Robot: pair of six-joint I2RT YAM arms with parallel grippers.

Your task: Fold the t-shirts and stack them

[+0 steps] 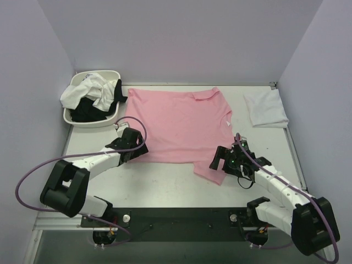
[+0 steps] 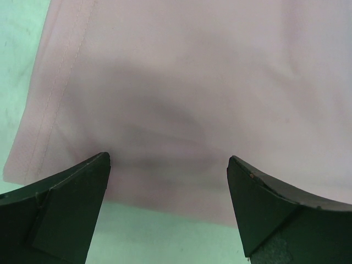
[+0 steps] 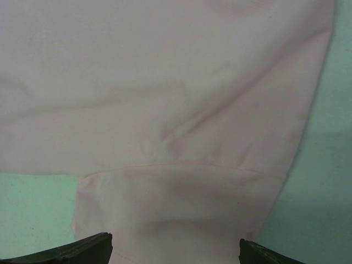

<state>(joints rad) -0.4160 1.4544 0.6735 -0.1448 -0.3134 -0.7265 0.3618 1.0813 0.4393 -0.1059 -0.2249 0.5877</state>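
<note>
Left wrist: t-shirt [image 2: 192, 82] hem on table [image 2: 16, 66]

In the basin [image 1: 91, 125], a black shirt [image 1: 82, 114] lies largely buried under crumpled white shirts [image 1: 88, 91]; their number cannot be counted. The left gripper [image 1: 133, 147] covers the pink shirt's [image 1: 176, 124] near corner, the right gripper [image 1: 218, 161] part of its sleeve. Both wrist views crop the pink shirt at their edges and show only the grippers' fingertips [image 2: 82, 187].

One pink shirt [image 1: 176, 126], one folded white [image 1: 266, 109], one basin [image 1: 91, 123].
</note>
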